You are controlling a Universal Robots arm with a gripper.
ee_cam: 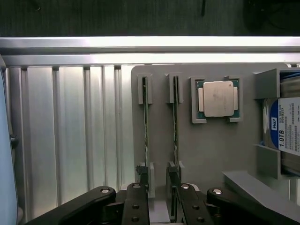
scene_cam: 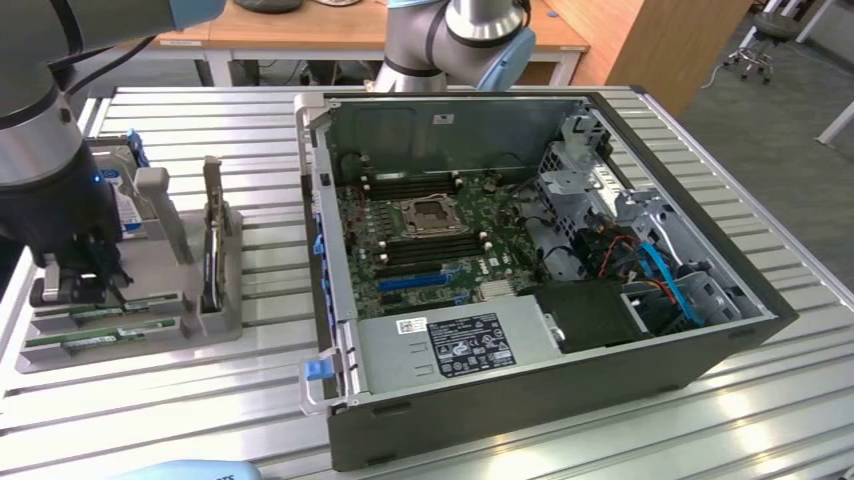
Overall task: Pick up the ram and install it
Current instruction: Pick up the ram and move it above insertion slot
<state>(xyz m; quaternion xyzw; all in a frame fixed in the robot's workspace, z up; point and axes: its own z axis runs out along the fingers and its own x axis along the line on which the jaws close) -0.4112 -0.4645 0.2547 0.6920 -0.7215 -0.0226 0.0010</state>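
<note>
Your hand [ee_cam: 157,174] hangs low over the gray fixture tray [ee_cam: 211,154], its fingers [ee_cam: 140,171] set moderately apart and gripping nothing. Each tip sits at the end of one of two ram sticks, which stand on edge in parallel slots. One tip is by the outer ram stick [ee_cam: 145,117], which runs along the tray's edge. The other is just beside the inner ram stick [ee_cam: 176,117]. You cannot tell from here which stick the hand is lined up on.

Beside the inner stick, a silver processor [ee_cam: 218,98] lies flat in its recess, and a hard drive [ee_cam: 286,126] stands at the tray's far end. The tray rests at the edge of the slatted aluminium surface [scene_cam: 747,400] on the exterior view's left. An open computer case [scene_cam: 694,360] fills the surface's middle, with its motherboard [scene_cam: 427,240] exposed.
</note>
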